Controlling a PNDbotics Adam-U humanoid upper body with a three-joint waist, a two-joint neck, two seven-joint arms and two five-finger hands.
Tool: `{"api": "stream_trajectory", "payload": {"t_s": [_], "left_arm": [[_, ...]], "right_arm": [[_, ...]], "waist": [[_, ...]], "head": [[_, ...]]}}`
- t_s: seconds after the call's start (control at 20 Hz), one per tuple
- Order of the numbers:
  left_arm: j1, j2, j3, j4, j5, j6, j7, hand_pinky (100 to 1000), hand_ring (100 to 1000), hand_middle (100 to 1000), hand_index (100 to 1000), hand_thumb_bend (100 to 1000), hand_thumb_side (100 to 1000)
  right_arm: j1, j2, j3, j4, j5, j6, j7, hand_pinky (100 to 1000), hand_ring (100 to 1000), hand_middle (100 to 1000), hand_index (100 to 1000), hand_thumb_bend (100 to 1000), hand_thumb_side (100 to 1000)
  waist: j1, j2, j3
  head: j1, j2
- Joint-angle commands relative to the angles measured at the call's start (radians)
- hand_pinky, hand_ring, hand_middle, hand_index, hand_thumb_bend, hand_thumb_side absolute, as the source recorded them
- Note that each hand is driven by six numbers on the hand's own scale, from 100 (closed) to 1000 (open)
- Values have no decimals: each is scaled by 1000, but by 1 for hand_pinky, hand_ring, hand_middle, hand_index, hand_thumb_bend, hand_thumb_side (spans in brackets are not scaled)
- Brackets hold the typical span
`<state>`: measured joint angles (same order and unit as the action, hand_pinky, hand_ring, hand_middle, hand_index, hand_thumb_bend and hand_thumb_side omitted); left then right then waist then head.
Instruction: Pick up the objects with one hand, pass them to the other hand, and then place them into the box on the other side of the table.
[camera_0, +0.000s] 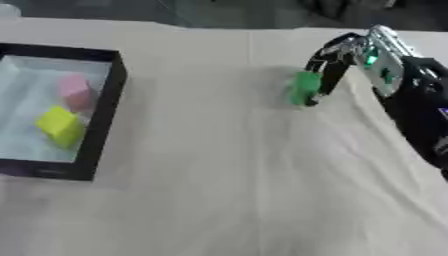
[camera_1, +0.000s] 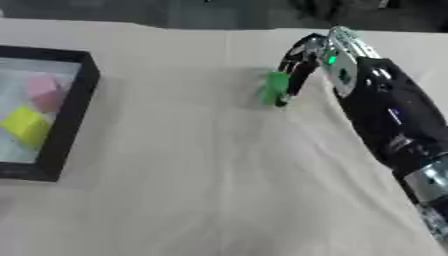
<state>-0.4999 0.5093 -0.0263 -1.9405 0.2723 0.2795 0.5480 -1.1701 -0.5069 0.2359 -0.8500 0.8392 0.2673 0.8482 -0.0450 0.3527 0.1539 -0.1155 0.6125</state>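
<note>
Pick-up step: green block (camera_0: 305, 88) at fingertips of right hand (camera_0: 350, 57) on counter (camera_0: 245, 190), whether grasped can't be told; handover to left hand required next, judged.

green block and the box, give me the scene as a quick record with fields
green block: on the white cloth, right of centre, at the right hand's fingertips
right hand: reaching down from the right, fingers curled down at the green block
grasp: cannot tell whether the fingers close round the block
left hand: not in view
box: black-walled, at the left of the table
in the box: pink block and yellow block
table cover: white cloth, wrinkled near the right arm
</note>
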Motion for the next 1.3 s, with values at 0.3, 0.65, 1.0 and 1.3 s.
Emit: {"api": "stream_trajectory", "payload": {"t_s": [0.3,0.65,1.0,1.3], "left_arm": [[-9,10,5,-17,0,1,-3,743,806,849,880,107,778],[-6,14,7,-16,-1,2,-4,744,805,849,879,105,776],[5,20,10,-14,-2,3,-3,745,805,850,878,102,774],[16,29,15,-14,-2,5,2,745,806,851,878,100,771]], "right_arm": [[-20,-17,-8,-13,-22,3,-30,940,883,742,756,415,191],[-15,-37,-5,-48,-47,16,-61,918,852,699,694,283,108],[6,-82,2,-151,-74,40,-93,905,827,705,687,250,100],[74,-155,2,-350,-141,74,-179,890,803,682,657,184,100]], "waist": [[-9,-6,0],[-8,-16,-7],[-1,-32,-21],[12,-42,-40]], "head": [[14,-4],[23,-1],[28,8],[37,14]]}}
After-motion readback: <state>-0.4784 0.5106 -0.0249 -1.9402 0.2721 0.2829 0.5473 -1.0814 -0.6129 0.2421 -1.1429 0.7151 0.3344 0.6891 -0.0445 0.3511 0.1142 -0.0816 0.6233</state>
